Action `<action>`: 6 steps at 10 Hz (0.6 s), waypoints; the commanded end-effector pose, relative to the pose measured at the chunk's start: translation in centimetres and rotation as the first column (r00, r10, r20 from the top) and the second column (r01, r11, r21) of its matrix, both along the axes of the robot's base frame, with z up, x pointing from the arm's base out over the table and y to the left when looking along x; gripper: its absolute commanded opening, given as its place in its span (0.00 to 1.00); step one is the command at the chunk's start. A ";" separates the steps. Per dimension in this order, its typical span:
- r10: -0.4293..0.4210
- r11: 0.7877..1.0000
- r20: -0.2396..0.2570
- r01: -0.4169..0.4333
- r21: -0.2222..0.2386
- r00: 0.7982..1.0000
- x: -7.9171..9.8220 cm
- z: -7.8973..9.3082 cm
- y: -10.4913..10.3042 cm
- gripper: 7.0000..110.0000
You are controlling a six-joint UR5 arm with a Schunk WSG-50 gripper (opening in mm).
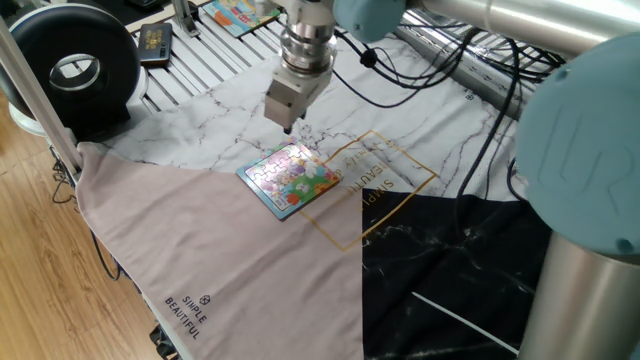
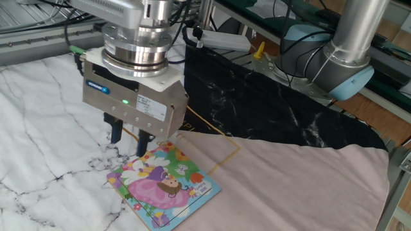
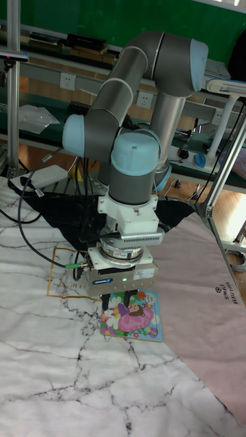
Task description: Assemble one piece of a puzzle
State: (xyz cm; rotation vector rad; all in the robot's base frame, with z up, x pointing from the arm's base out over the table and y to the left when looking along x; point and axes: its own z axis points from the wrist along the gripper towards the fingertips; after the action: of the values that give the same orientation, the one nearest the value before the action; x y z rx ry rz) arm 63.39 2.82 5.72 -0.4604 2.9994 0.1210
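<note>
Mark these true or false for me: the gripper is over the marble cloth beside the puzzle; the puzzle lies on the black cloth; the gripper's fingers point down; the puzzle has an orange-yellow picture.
1. The gripper hangs over the marble-print cloth next to the puzzle. True.
2. The puzzle lies on the black cloth. False: it lies where the marble-print and pale pink cloth meet.
3. The gripper's fingers point down. True.
4. The puzzle shows an orange-yellow picture. False: it is pink and green with a blue rim.
</note>
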 end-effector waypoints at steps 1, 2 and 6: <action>-0.052 0.996 0.072 0.047 0.071 0.996 2.9 1.1 1.7 0.36; -0.049 0.996 0.129 0.039 0.081 0.990 4.3 1.4 1.9 0.36; -0.117 0.993 0.073 0.117 -0.001 0.990 3.0 0.9 -0.4 0.36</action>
State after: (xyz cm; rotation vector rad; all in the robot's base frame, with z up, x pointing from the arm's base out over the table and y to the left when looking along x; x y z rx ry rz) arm 66.84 3.52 6.60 -0.3388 2.9098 0.1311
